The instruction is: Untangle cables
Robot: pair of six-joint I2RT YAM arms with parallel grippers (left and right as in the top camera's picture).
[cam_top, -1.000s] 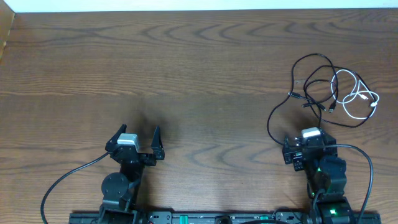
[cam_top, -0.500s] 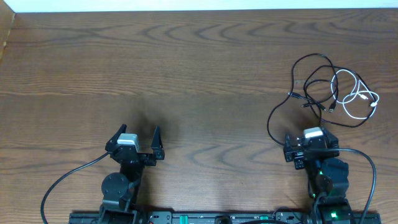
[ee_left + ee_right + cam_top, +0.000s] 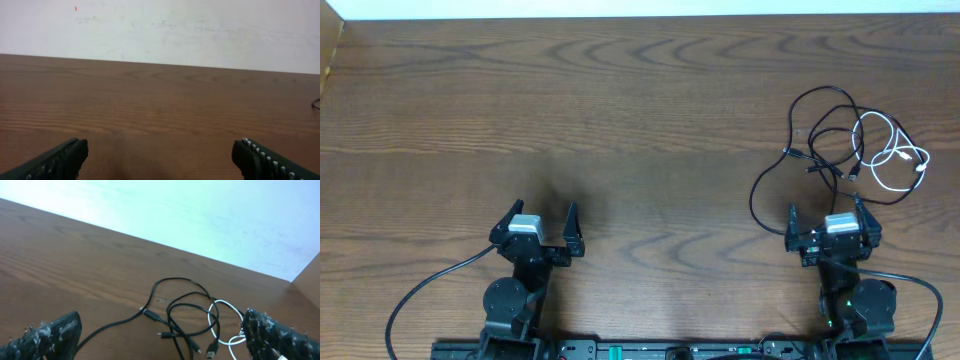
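Overhead, the cables (image 3: pixel 860 140) are lying tangled together on the desk (image 3: pixel 640 120), none separated yet; my left hand (image 3: pixel 542 212) and my right hand (image 3: pixel 825 212) are standing wide, holding nothing.

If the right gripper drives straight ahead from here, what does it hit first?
Hard to say if it hits anything; the black cables are lying on the table just ahead of the right gripper and its open jaws. It may pass over them; height is unclear.

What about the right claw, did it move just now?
Yes. In the overhead view the right gripper slid rightward, ending closer under the white cable, which stayed put.
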